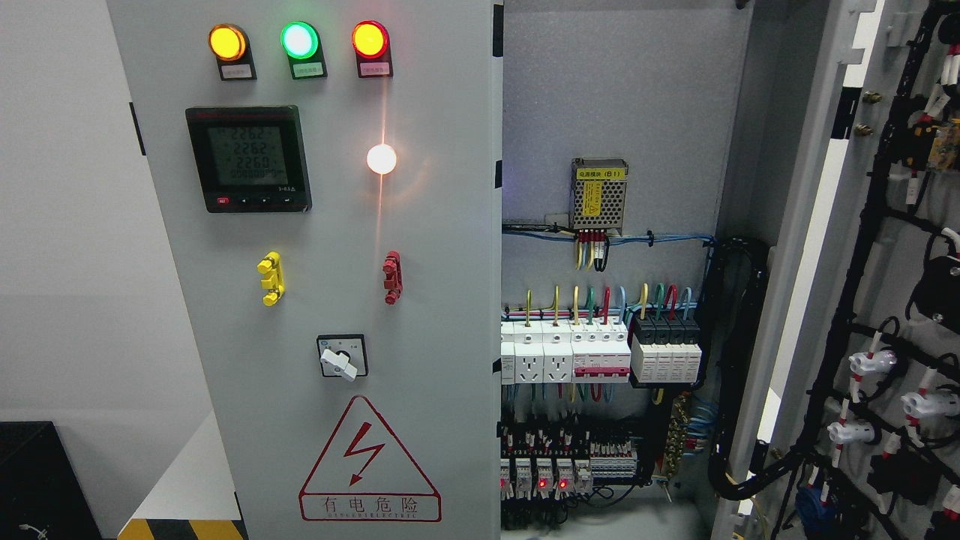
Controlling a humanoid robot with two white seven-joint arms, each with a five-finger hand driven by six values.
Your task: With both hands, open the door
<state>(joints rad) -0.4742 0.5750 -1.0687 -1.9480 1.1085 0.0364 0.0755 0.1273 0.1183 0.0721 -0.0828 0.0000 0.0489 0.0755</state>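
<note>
White wall fills the left side behind a tall grey electrical cabinet. No robot hand or arm shows anywhere, so I cannot tell how the fingers stand.

The cabinet has two doors. The left door is shut and faces the camera. The right door is swung wide open at the right edge, and we see its inner side with black cables and white plugs.

On the left door sit three round lights in a row at the top: a yellow light, a green light and a red light. Below them is a black meter with a glowing screen, and beside it a bright white light. Lower down are a yellow handle, a red handle, a white knob and a red warning triangle.

Inside the open cabinet are a metal box with a yellow label, coloured wires, and rows of white switches.
</note>
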